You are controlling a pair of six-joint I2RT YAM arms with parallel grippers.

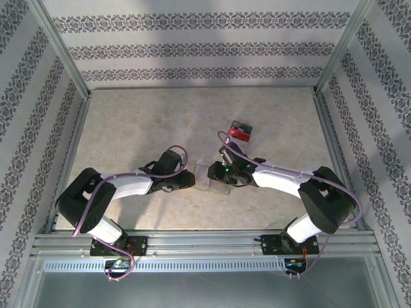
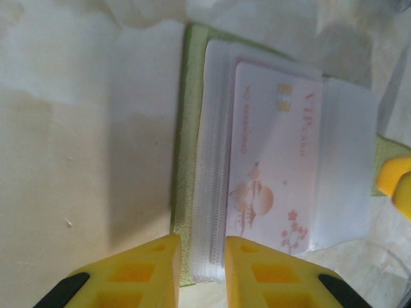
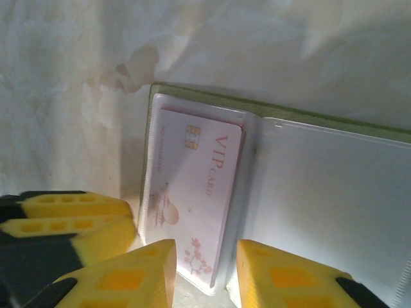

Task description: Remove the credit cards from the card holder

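Olive holder (image 2: 186, 128) lies open, white card (image 2: 276, 167) in its clear pockets (image 2: 215, 192).
Straddling the pockets: left fingers (image 2: 154, 273), right fingers (image 3: 276, 276); whether they pinch, cannot tell.

Top camera looks down from behind; wrist cameras, close, apparently share the card holder (image 2: 182, 147).

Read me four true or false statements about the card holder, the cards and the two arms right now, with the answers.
1. A white VIP card sits in the clear pockets of the card holder. True.
2. The card holder is folded shut. False: it lies spread open.
3. A red card lies on the table, apart from the holder. True.
4. The left gripper is far from the holder. False: its fingers straddle the clear pockets' edge, and the right gripper is there too.
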